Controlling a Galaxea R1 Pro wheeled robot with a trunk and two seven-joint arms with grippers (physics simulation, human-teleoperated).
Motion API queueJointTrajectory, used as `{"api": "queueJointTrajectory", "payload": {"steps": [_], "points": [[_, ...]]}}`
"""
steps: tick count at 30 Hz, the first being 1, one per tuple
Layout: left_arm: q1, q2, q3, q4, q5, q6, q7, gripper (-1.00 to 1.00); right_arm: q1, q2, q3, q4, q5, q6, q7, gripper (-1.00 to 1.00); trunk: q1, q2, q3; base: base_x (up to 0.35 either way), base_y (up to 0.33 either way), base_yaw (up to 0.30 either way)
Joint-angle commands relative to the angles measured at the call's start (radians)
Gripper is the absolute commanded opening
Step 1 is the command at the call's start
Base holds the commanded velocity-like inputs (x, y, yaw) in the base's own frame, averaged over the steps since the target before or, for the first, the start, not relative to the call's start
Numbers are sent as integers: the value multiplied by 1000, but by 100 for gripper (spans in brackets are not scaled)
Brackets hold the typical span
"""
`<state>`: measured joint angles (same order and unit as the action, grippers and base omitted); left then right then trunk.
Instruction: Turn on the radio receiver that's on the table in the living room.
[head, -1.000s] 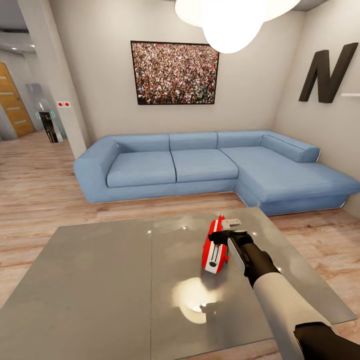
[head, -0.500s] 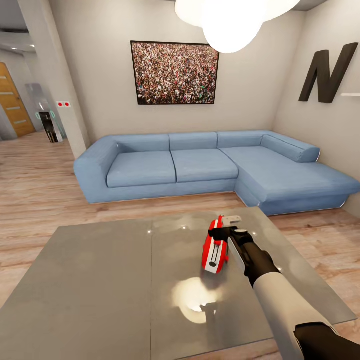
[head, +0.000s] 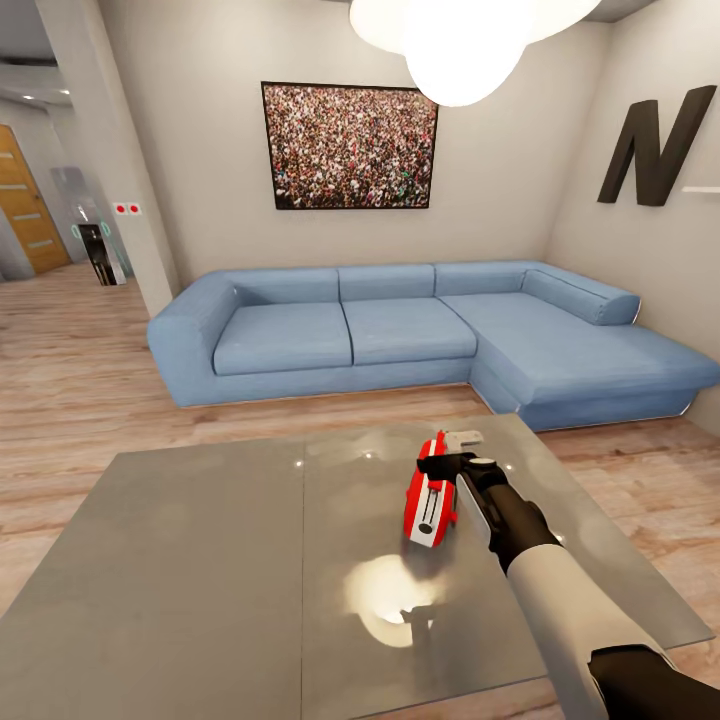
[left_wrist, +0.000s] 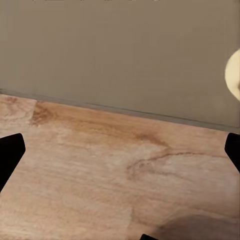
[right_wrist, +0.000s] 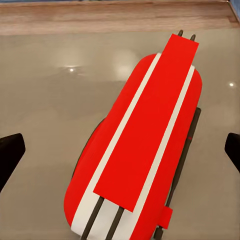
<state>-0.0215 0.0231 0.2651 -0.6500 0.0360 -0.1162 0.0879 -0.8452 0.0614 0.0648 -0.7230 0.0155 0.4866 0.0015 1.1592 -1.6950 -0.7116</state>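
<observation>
The living room's blue L-shaped sofa (head: 420, 330) is sitting against the far walls beneath a crowd picture (head: 350, 146), with a black "N" (head: 655, 150) hanging on the side wall. A glowing pendant lamp (head: 450, 40) is getting cut off overhead. The grey table (head: 200, 570) is spreading wide in front, reflecting the lamp. The red radio receiver (head: 428, 500) is lying on its right panel. The right gripper (head: 452, 466) is hovering just over the radio, fingers spread wide apart, partly covering its far end. The left gripper (left_wrist: 120, 150) is hanging spread above the wood floor (left_wrist: 110, 170).
</observation>
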Motion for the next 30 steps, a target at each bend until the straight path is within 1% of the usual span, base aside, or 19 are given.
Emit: {"api": "queueJointTrajectory", "payload": {"steps": [1, 4, 6, 9, 10, 11, 12, 13, 14, 15, 17, 18, 19, 23, 25, 30], "points": [[0, 1, 0, 0, 0, 0, 0, 100, 0, 0, 0, 0, 0, 0, 0, 100, 0, 0, 0, 0, 0, 0], [0, 2, -1, -10, -1, 1, 6, 100, 0, 0, 0, 0, 1, 0, 0, 100, 0, 0, 0, 0, 0, 0], [0, 6, -1, -32, -3, 3, 9, 100, 0, 0, 1, 0, 1, 0, 0, 100, 0, 0, 0, 0, 0, 0], [0, 23, 0, -121, -3, 19, 8, 100, 0, 0, 1, 0, 2, 1, 0, 100, 0, 0, 0, 0, 0, 0], [0, 29, 0, -166, -4, 40, 8, 100, 0, 0, 1, 0, 3, 2, 0, 100, 0, 0, 0, 0, 0, 0], [0, 31, 0, -189, -4, 55, 8, 100, 0, 0, 1, 0, 3, 2, 0, 100, 0, 0, 0, 0, 0, 0], [0, 33, -1, -237, -3, 93, 7, 100, 0, 0, 1, 0, 3, 2, 0, 100, 0, 0, 0, 0, 0, 0], [-1, 34, -1, -261, -3, 116, 7, 100, 0, 0, 1, 0, 3, 2, 0, 100, 0, 0, 0, 0, 0, 0], [-2, 35, -1, -311, -2, 165, 7, 100, 0, 0, 1, 0, 3, 2, 0, 100, 0, 0, 0, 0, 0, 0], [-2, 35, -1, -337, -2, 189, 7, 100, 0, 0, 1, 0, 3, 3, 0, 100, 0, 0, 0, 0, 0, 0], [-4, 35, -1, -439, -1, 275, 5, 100, 0, 0, 1, 0, 3, 3, 0, 100, 0, 0, 0, 0, 0, 0], [-5, 34, -1, -464, -1, 291, 5, 100, 0, 0, 1, 0, 3, 3, 0, 100, 0, 0, 0, 0, 0, 0], [-5, 34, -1, -510, 0, 317, 3, 100, 0, 0, 1, 0, 3, 4, 0, 100, 0, 0, 0, 0, 0, 0], [-6, 33, -1, -611, 2, 353, 2, 100, 0, 0, 1, 0, 3, 4, 0, 100, 0, 0, 0, 0, 0, 0], [-7, 32, -2, -634, 9, 359, 1, 100, 0, 0, 1, 0, 3, 3, 0, 100, 0, 0, 0, 0, 0, 0], [-8, 30, -5, -654, 21, 362, -1, 100, 0, 0, 1, 0, 1, 3, 0, 100, 0, 0, 0, 0, 0, 0]]}}
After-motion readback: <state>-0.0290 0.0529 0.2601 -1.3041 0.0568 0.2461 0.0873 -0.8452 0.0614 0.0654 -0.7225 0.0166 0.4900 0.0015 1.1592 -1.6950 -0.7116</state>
